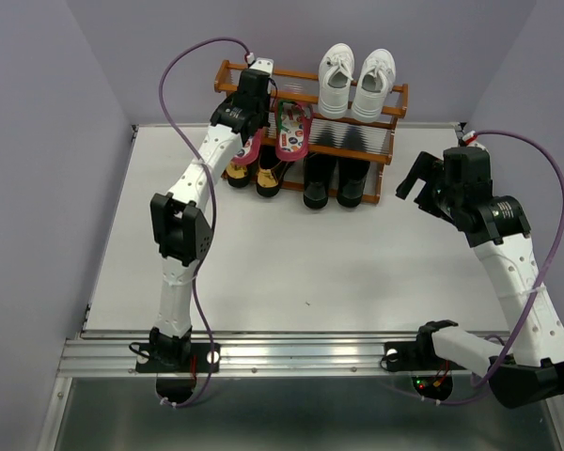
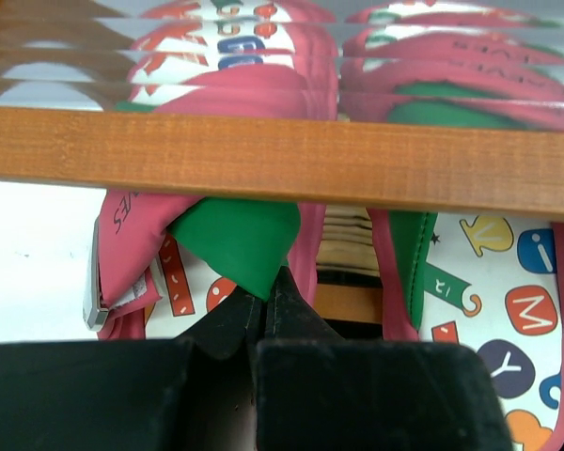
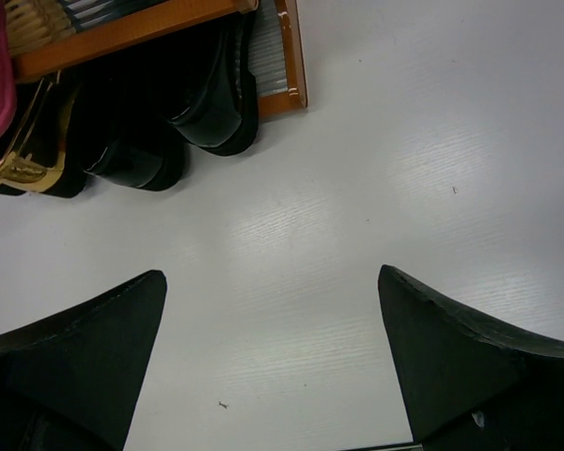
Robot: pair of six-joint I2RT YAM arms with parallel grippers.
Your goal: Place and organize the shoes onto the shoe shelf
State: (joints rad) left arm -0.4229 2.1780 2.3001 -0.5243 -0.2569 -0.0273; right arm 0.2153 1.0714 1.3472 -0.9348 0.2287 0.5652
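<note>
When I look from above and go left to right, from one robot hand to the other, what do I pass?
left gripper, shut on a pink flip-flop → second flip-flop → white sneakers → right gripper, open

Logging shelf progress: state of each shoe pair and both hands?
Left hand: shut on green strap of one flip-flop, at shelf.
Right hand: open, empty.
Other flip-flop: lying on shelf.
White sneakers: top tier, right side.
Gold loafers: bottom row, left.
Black boots: bottom row, right, upright.
</note>
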